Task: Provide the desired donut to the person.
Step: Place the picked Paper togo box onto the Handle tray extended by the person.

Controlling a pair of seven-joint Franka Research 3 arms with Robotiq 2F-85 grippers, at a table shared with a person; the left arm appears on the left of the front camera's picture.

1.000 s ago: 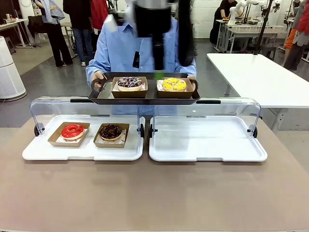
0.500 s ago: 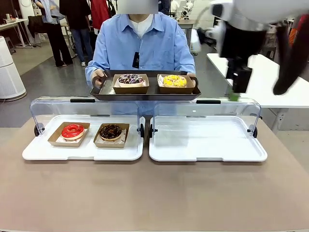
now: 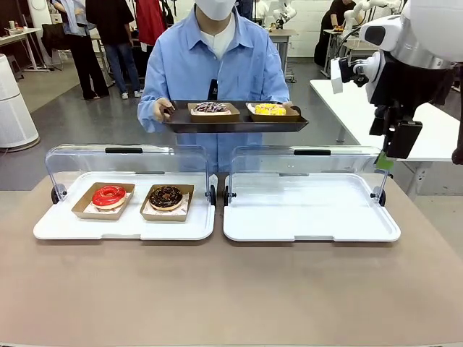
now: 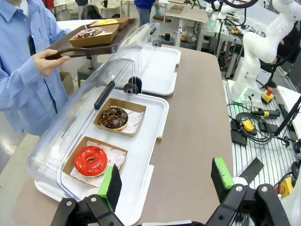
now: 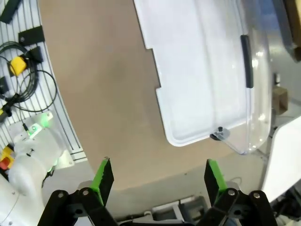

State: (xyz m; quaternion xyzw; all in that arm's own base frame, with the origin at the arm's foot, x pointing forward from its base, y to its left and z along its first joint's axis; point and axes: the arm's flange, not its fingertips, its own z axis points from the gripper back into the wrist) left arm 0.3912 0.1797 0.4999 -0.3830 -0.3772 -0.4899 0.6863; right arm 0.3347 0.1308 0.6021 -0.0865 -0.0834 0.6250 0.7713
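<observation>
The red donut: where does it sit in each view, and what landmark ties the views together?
Front view: red donut at left, in the leftmost box of the left white tray.
Left wrist view: low and left of centre, under the clear lid.
Right wrist view: not in it.
Shared landmark: the chocolate donut beside it.

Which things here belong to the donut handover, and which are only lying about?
Belonging to the job:
- person holding the dark tray
- sprinkled donut and yellow donut on it
- red donut and chocolate donut in the left case
- right pincer, open, holding nothing

Just lying about:
- right case
- white side table
</observation>
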